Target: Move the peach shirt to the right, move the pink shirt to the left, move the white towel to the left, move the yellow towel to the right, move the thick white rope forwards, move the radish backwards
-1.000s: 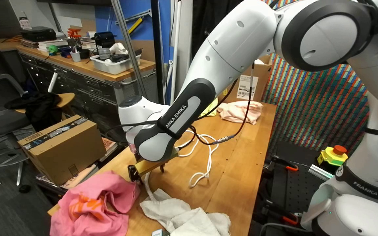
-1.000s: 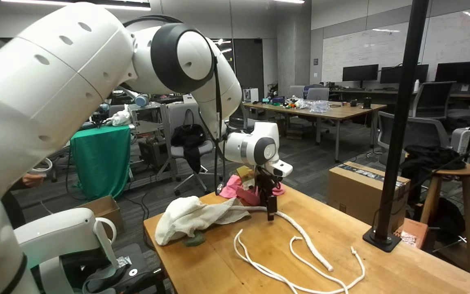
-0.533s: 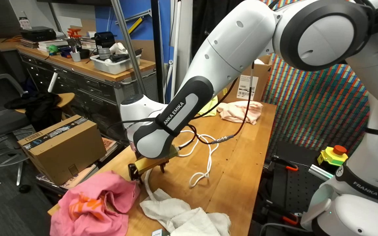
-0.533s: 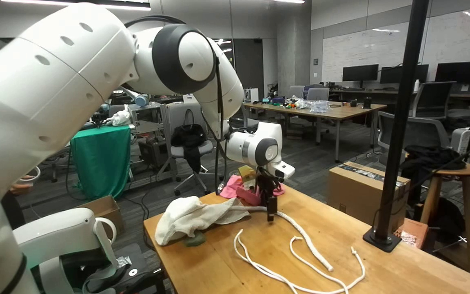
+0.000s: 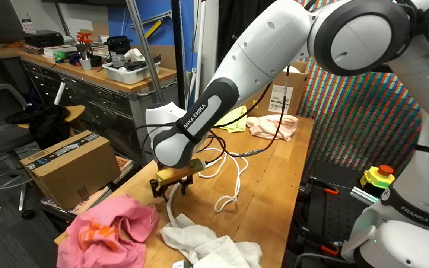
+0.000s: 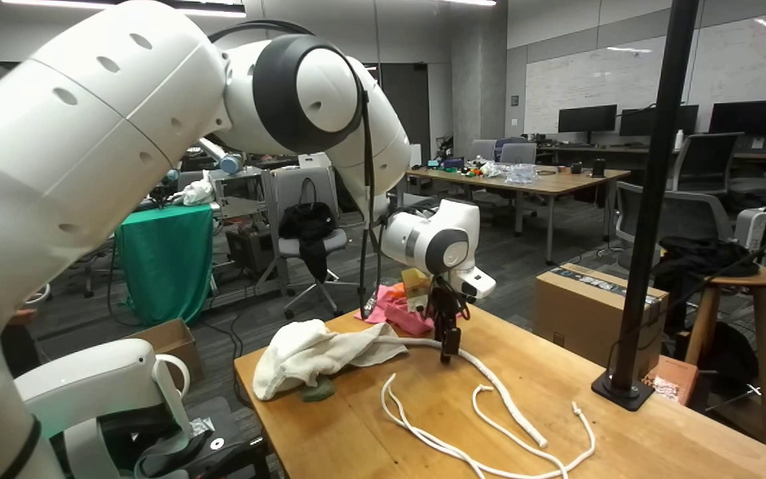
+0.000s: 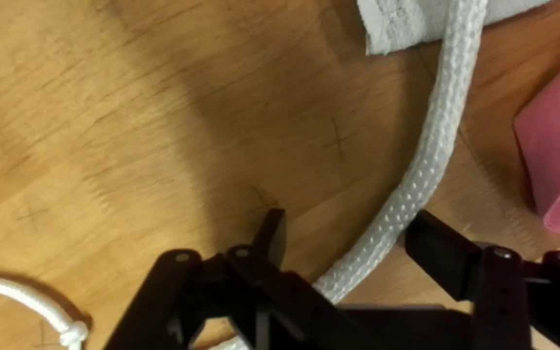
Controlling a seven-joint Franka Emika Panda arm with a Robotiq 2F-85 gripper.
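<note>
My gripper (image 7: 345, 221) is open, low over the table, with the thick white rope (image 7: 423, 165) running between its fingers. The right finger touches the rope or lies just beside it; the left is apart. In both exterior views the gripper (image 5: 173, 189) (image 6: 449, 349) is over the thick rope (image 5: 169, 209) (image 6: 501, 392). One rope end is at the white towel (image 5: 218, 245) (image 6: 316, 352). The pink shirt (image 5: 114, 238) (image 6: 399, 316) lies beside it. The yellow towel (image 5: 235, 119) and peach shirt (image 5: 274, 126) lie at the table's far end. I cannot make out a radish.
Thin white cord (image 5: 237, 182) (image 6: 443, 446) lies in loops on the table. A dark green item (image 6: 317, 390) sits at the white towel's edge. A cardboard box (image 5: 292, 85) stands behind the peach shirt. A black post (image 6: 649, 199) stands at the table edge.
The gripper has barely moved. The thick rope's free end has shifted slightly. The cloths have stayed in place.
</note>
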